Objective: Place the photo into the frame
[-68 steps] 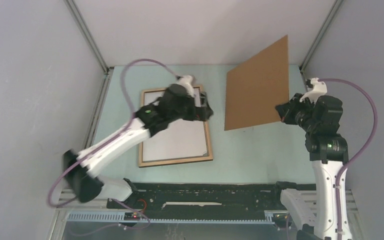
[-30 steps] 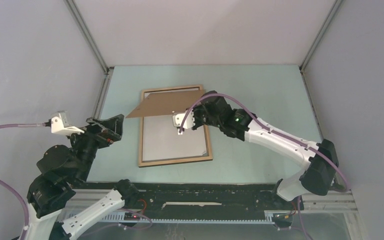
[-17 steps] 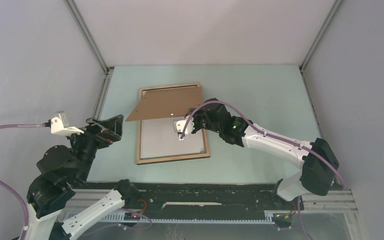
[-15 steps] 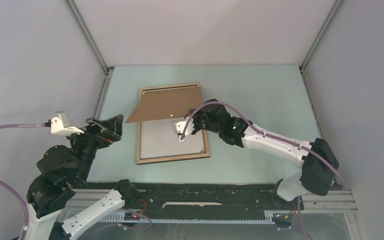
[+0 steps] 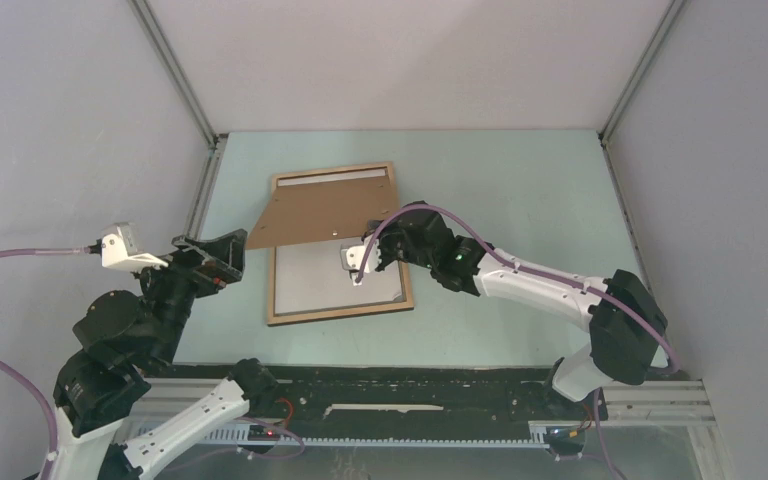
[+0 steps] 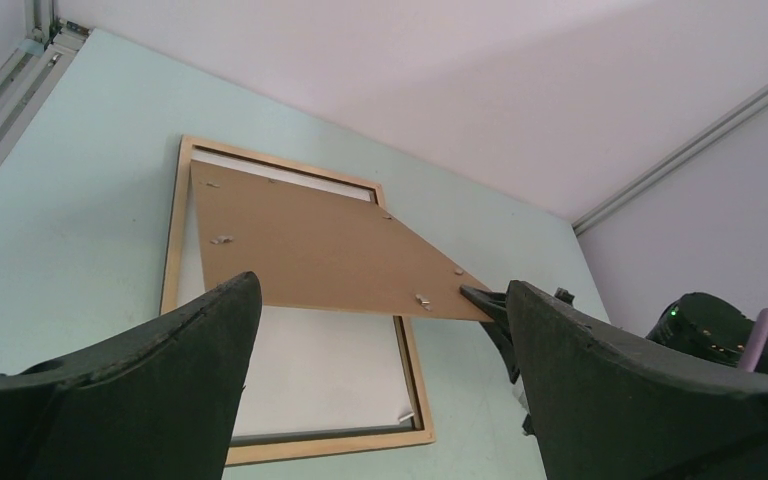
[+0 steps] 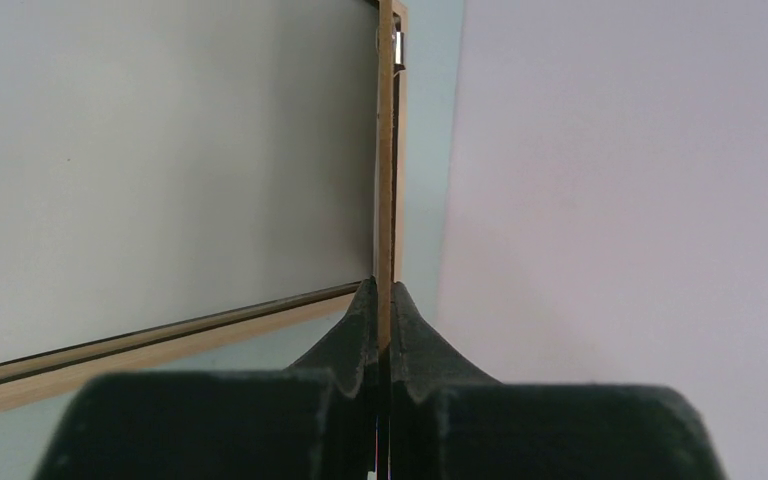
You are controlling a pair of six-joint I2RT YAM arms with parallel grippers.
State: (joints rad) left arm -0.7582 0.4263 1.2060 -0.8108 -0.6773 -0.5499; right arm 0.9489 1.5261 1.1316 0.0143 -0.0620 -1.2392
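**A:** What is the right gripper (image 7: 381, 296) doing?

**B:** It is pinching the brown backing board (image 5: 325, 210) at its near right corner. Its 2 fingers (image 7: 355, 325) are pressing together on the thin edge, with only the board between them.

**A:** How is the board sitting?

**B:** It is tilting. Its far edge is resting low at the far end of the frame (image 5: 338, 313). Its near edge is being held up in the air, so it is covering only the far part of the frame. Small metal tabs (image 6: 222, 239) are showing on its upper face.

**A:** Where is the photo lying?

**B:** The photo (image 5: 325, 285) is lying inside the frame with its white back facing up. Its near part is showing under the raised board. The frame is lying flat on the pale green table (image 5: 520, 190), left of centre, with tan wood showing.

**A:** And the left gripper?

**B:** The left gripper (image 5: 225, 255) is hanging in the air left of the frame, well apart from it. Its 2 fingers (image 6: 160, 380) are spreading wide and are holding nothing.
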